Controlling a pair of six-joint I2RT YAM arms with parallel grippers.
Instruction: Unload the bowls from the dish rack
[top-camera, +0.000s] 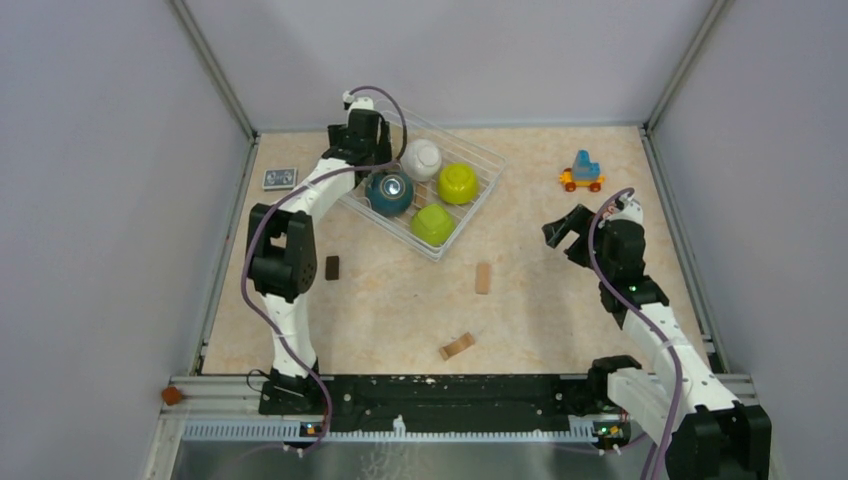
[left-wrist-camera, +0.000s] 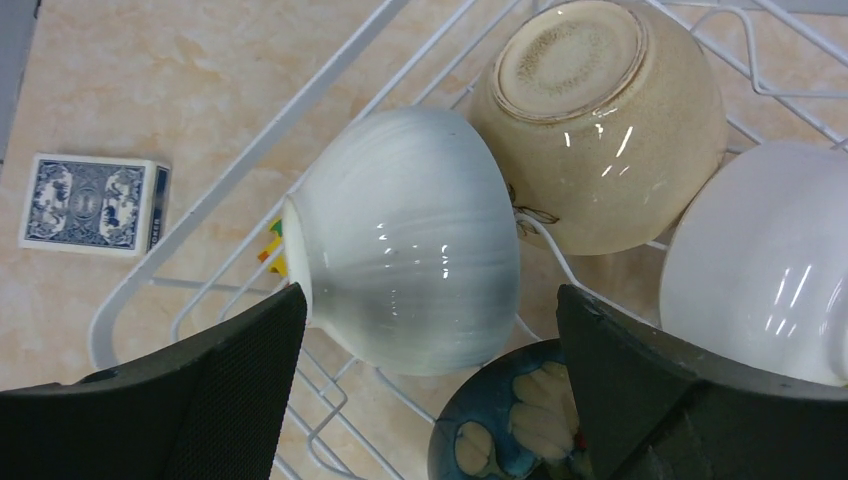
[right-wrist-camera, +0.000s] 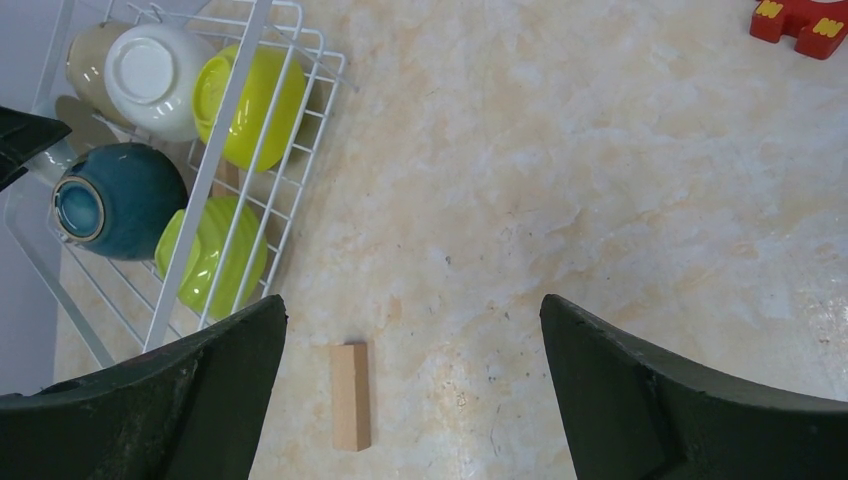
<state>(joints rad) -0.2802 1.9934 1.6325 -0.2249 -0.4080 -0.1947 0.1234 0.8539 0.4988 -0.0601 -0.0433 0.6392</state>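
Dish rack (top-camera: 482, 195) at back of table, just left of centre (right-wrist-camera: 600, 200), with teal bowl (top-camera: 389, 192) and two lime bowls (top-camera: 457, 183) inside. Left pincer (left-wrist-camera: 430, 295), fingers apart, straddles a white bowl (left-wrist-camera: 410, 250) lying sideways beside the beige bowl (left-wrist-camera: 600, 130). Right pincer (right-wrist-camera: 412, 300), fingers apart, hovers above the table, well apart from the rack.

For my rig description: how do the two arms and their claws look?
The left arm and the right arm both have white links and black joint housings, with a thin purple cable running along each. The left claw and right claw are black. Their fingers are broad wedges with a finely textured face.
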